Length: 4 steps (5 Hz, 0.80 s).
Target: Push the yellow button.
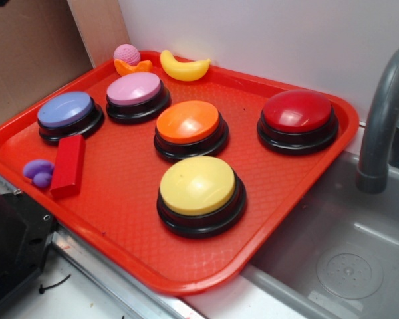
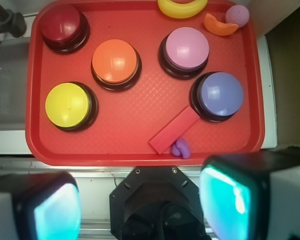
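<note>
- The large round pale-yellow glossy dome button on a black circular base sits on the red plastic tray at about nine o'clock in the wrist view, beside the orange dome button at its one o'clock;
- It looks rigid, smooth and likely slippery; nothing to grasp, so press down at the crown, centred to avoid skidding off;
- It faces straight up; being round, it has no long axis;
- The gripper hovers off the tray's near edge, fingers apart, holding nothing.
</note>
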Each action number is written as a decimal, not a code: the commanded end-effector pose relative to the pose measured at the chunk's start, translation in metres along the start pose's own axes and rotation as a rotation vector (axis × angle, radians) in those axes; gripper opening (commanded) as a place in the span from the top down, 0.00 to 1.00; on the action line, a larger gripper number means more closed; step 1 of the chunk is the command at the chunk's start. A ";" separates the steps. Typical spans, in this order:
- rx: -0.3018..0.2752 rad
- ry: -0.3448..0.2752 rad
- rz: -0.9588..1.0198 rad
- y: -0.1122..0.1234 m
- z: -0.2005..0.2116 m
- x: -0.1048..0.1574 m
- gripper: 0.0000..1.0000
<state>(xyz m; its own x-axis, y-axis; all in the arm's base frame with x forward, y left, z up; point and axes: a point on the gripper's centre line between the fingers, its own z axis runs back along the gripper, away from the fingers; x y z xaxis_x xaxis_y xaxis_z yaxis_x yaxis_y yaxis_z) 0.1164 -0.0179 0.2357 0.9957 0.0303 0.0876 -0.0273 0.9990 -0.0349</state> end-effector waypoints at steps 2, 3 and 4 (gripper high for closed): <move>-0.023 -0.066 -0.251 -0.049 -0.055 0.032 0.00; -0.034 -0.054 -0.501 -0.104 -0.108 0.033 0.00; -0.034 -0.054 -0.501 -0.104 -0.108 0.033 0.00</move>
<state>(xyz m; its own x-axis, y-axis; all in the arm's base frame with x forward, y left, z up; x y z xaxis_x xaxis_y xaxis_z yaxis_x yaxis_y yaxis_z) 0.1621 -0.1196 0.1281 0.8810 -0.4572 0.1220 0.4611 0.8874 -0.0039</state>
